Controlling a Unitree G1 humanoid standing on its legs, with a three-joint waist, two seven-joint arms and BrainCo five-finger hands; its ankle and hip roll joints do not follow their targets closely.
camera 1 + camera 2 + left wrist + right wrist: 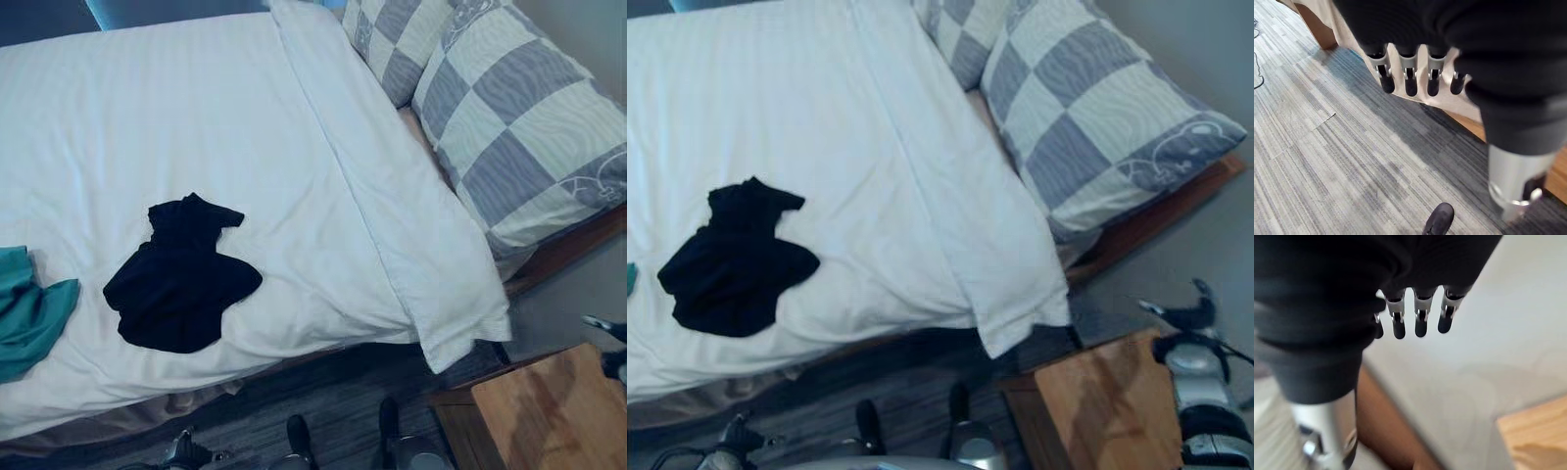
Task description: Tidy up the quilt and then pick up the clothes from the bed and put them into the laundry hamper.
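Note:
The white quilt (196, 127) lies spread over the bed, with a folded band along its side by the pillows and one corner hanging off the near edge. A crumpled black garment (181, 279) rests on the quilt near the front. Part of a teal garment (29, 313) lies at the bed's left edge. My left hand (1411, 78) hangs low over the floor in front of the bed, fingers straight and holding nothing. Down by the wooden nightstand, my right hand (1420, 318) is also empty with straight fingers, and it shows again as the right hand (1181, 315) at the right of the right eye view.
Two grey-and-white checked pillows (519, 127) lie at the bed's head on the right. A wooden nightstand (1107, 401) stands just right of the bed's near corner. Grey striped floor (1327, 161) runs along the bed's front.

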